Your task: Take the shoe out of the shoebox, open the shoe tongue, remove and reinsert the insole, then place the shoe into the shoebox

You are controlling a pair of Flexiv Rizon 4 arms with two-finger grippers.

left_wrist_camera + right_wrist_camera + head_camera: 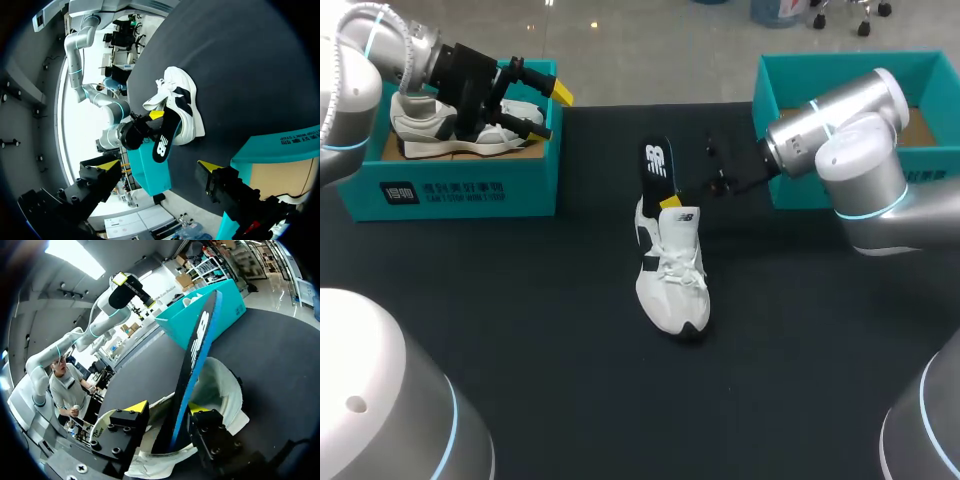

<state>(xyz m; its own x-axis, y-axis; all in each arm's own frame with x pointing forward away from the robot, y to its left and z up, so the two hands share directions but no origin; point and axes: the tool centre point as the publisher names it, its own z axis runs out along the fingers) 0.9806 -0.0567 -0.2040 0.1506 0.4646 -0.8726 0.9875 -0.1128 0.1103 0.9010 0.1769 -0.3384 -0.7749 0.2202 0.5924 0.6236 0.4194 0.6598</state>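
A white shoe [672, 275] with black trim lies on the black table, toe toward me. A black insole [658, 168] stands upright out of its heel opening. My right gripper [672, 199] reaches in from the right at the shoe's collar. In the right wrist view the insole [197, 345] rises between its fingers, against one pad and with a gap to the other, so this gripper [167, 408] is open around it over the shoe [222, 387]. My left gripper [548, 110] hovers open over the left shoebox [470, 185], far from the shoe [182, 107] and insole [164, 140].
A second white shoe [445, 125] lies inside the left teal box. Another teal shoebox [790, 75] stands at the back right, partly behind my right arm. Black tabletop spreads around and in front of the shoe.
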